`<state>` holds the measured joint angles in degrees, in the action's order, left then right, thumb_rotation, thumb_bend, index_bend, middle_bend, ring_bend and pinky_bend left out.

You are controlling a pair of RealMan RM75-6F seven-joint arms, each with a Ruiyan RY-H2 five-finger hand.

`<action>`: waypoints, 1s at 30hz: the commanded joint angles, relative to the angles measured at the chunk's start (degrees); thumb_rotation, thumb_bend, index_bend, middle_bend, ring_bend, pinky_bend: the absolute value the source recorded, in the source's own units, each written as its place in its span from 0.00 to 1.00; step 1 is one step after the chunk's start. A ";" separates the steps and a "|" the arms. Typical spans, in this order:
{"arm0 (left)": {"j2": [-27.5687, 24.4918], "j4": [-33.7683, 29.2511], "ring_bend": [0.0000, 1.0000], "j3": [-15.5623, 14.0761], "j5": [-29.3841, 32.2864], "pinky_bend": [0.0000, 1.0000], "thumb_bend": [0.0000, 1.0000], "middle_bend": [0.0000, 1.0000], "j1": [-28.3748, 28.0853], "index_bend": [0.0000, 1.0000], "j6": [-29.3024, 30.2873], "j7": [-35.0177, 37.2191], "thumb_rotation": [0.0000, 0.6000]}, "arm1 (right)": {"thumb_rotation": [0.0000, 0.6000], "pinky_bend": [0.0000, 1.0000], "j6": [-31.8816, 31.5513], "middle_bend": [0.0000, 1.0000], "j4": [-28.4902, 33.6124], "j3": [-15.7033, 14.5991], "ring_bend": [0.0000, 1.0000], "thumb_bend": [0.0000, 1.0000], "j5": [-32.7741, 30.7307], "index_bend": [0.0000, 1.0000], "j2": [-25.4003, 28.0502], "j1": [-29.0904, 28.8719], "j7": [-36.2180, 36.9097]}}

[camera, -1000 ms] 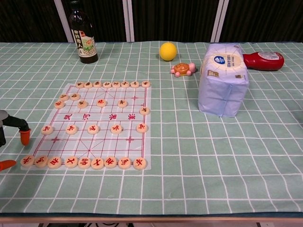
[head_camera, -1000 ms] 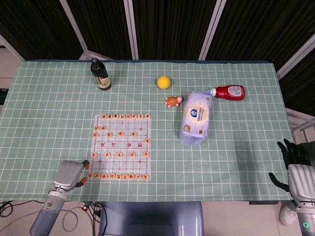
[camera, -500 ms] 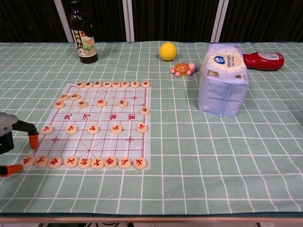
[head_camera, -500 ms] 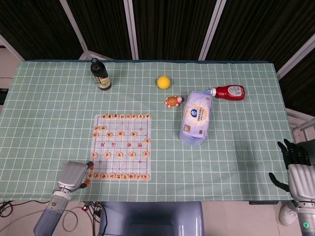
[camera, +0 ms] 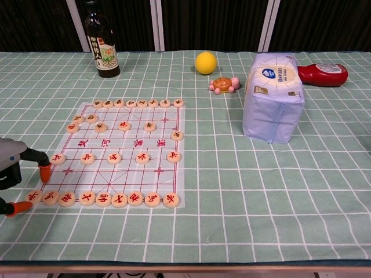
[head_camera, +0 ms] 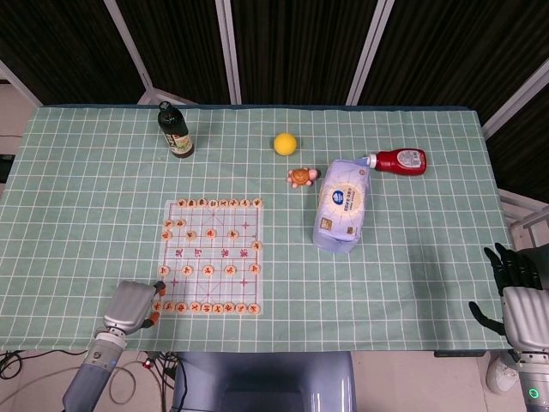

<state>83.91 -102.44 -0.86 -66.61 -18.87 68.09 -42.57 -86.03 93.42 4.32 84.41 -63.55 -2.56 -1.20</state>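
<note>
Green checked cloth covers the table (head_camera: 412,257), with dark curtains behind. Near the front left corner lies a chess board sheet (camera: 119,153) carrying round wooden pieces. The left hand (head_camera: 130,305) rests at the sheet's front left corner, orange-tipped fingers (camera: 44,171) spread apart around the corner piece (camera: 33,196), gripping nothing. The right hand (head_camera: 517,292) hangs off the right front edge, fingers apart, holding nothing. Toward the back edge stand one dark bottle (camera: 101,40), one yellow ball (camera: 205,62), one toy turtle (camera: 224,84), one tissue pack (camera: 272,95) and one red ketchup bottle (camera: 322,74) lying flat.
</note>
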 commanded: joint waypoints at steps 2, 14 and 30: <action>0.20 0.24 0.99 -0.19 -0.01 0.99 0.24 1.00 -0.12 0.46 0.23 0.09 1.00 | 1.00 0.00 -0.03 0.00 -0.02 0.01 0.00 0.29 0.02 0.00 0.00 0.01 0.02; 0.60 1.10 0.99 -0.57 0.41 0.99 0.24 1.00 -0.48 0.46 0.62 0.74 1.00 | 1.00 0.00 -0.01 0.00 0.06 0.03 0.00 0.29 -0.07 0.00 0.03 0.06 0.08; 1.04 1.55 0.99 -1.09 1.30 0.99 0.26 1.00 -0.94 0.47 0.62 0.79 1.00 | 1.00 0.00 -0.09 0.00 -0.02 0.06 0.00 0.29 -0.04 0.00 0.01 0.11 0.18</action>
<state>84.94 -100.90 -1.94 -65.31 -19.81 68.72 -41.78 -86.13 93.40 4.38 84.36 -63.53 -2.45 -1.01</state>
